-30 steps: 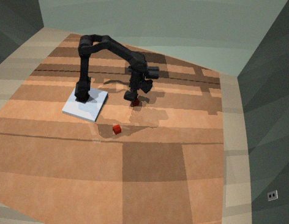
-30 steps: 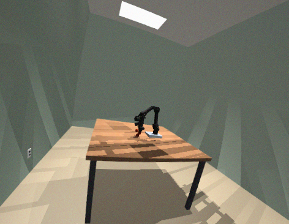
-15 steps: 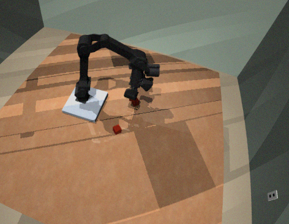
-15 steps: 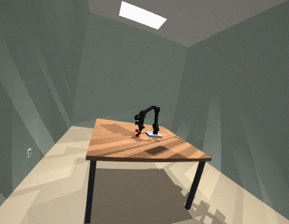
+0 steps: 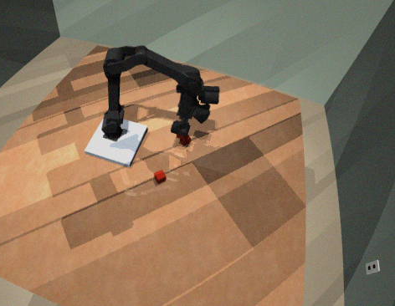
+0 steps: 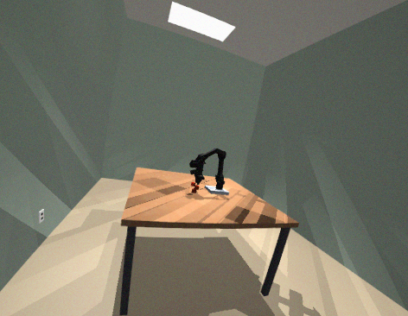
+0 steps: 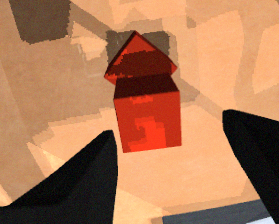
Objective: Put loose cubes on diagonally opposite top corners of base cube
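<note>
The gripper (image 7: 170, 156) stood open, its fingers apart on either side of a red cube (image 7: 148, 117) without touching it; that cube sat on the base cube (image 7: 138, 62), capping one corner; the second loose cube (image 5: 160, 176) lay apart on the table (image 5: 244, 217).

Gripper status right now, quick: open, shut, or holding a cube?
Gripper: open, holding nothing. Its fingers stand apart on either side of the red cube, not touching it; that cube sits on the base cube.
</note>
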### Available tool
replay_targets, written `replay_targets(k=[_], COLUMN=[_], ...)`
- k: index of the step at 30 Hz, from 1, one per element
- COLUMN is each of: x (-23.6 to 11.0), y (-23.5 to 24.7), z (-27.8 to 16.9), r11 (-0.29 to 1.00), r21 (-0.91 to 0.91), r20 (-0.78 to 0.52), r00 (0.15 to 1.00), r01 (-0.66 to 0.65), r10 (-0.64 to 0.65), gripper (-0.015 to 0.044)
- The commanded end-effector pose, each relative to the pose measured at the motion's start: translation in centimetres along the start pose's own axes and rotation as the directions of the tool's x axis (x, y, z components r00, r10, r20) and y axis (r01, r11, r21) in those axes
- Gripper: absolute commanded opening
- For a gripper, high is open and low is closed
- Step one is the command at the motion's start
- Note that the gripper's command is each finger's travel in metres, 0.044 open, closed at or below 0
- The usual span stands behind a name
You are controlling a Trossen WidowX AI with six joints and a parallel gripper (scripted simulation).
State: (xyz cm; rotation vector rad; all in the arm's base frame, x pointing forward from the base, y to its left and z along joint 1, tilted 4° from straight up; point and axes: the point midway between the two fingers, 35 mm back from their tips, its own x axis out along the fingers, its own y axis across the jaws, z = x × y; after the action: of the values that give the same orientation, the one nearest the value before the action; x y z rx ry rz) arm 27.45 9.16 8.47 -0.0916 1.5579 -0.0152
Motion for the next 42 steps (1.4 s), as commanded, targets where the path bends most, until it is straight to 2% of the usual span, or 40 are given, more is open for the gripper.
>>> replay_targets(k=[1,13,24,32,34,42], x=[-0.6,-2.6,-4.4,-4.6,-4.1,1.5], y=[-2.6,-11.6,-19.1,-20.0,-20.1,-20.1], z=[0.5,0.3,-2.5,-3.0,-2.9,-3.0], r11=[0.997,0.913,0.738,0.707,0.707,0.707], r21=[-0.078,-0.407,-0.675,-0.707,-0.707,-0.707], r20=[0.003,0.012,0.005,0.002,0.002,0.002], r00=[1.000,1.000,1.000,1.000,1.000,1.000], r01=[-0.002,0.006,0.011,0.009,0.009,0.009], r10=[0.003,-0.001,-0.010,-0.010,-0.010,-0.011], gripper=[0.0265,0.0265,0.0265,0.0265,0.0265,0.0265])
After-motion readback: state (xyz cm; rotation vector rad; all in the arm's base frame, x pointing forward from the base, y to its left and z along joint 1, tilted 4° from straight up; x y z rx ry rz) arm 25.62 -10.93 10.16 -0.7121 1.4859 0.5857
